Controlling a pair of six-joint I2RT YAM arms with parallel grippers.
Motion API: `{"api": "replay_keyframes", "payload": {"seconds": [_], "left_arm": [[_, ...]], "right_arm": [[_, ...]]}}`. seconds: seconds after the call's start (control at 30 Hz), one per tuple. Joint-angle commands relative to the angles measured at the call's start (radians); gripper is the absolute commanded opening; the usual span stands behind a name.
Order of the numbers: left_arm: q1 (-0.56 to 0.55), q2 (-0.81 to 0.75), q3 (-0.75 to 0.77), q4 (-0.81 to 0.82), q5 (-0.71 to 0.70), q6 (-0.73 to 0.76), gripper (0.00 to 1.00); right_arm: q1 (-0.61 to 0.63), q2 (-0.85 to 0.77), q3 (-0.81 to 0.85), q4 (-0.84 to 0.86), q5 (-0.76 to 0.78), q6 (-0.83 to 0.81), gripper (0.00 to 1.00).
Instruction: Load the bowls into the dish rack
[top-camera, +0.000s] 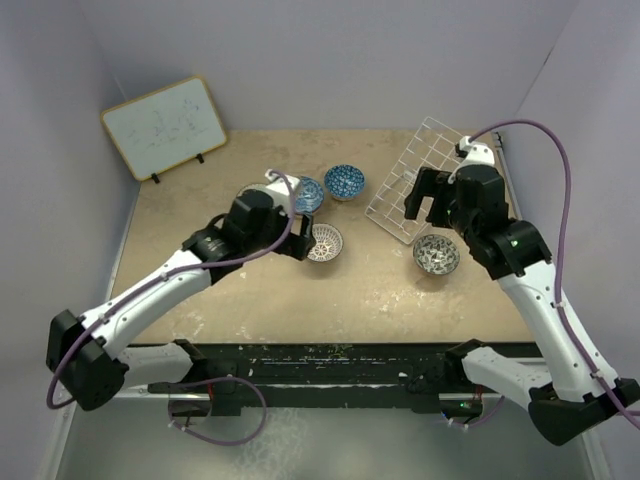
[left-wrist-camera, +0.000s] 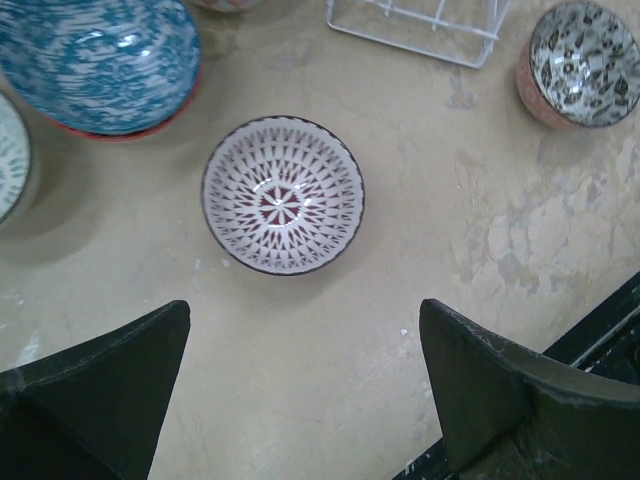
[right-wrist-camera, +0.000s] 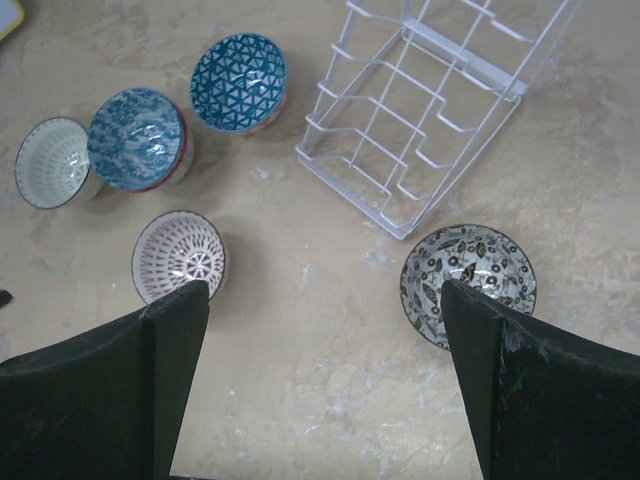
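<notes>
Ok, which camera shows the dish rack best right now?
The right wrist view: the dish rack fills the upper right, empty, its wire slots clear. The top external view shows it small and partly behind the right arm. The left wrist view catches only a corner at the top edge.

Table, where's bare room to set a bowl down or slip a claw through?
Free: the near strip of table between the star-patterned bowl and the floral bowl, and the patch before the whiteboard. Crowded: around the blue triangle bowl, and between floral bowl and dish rack.
</notes>
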Motion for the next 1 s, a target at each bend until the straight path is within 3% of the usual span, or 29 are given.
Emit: {"api": "replay_keyframes", "payload": {"seconds": [0.0,0.27,0.53,0.97], "left_arm": [[-0.077,0.088,0.089,0.132,-0.049,0.05,1.0],[-0.099,0.255,0.095,0.246,-0.007,0.02,0.91],[-0.13,0.455,0.156,0.309,0.0,0.08,0.88],[-0.162,0.631,0.26,0.259,-0.068,0.151,0.79]], "right_arm": [[-0.071,0.038,0.086,0.043,-0.073,-0.022,1.0],[-0.118,0.052,0.139,0.042,-0.039,-0.057,1.0],[-0.234,0.034,0.146,0.012,-0.157,-0.11,1.0],[-0.251,-0.02,0.135,-0.016,-0.128,-0.101,0.96]]}}
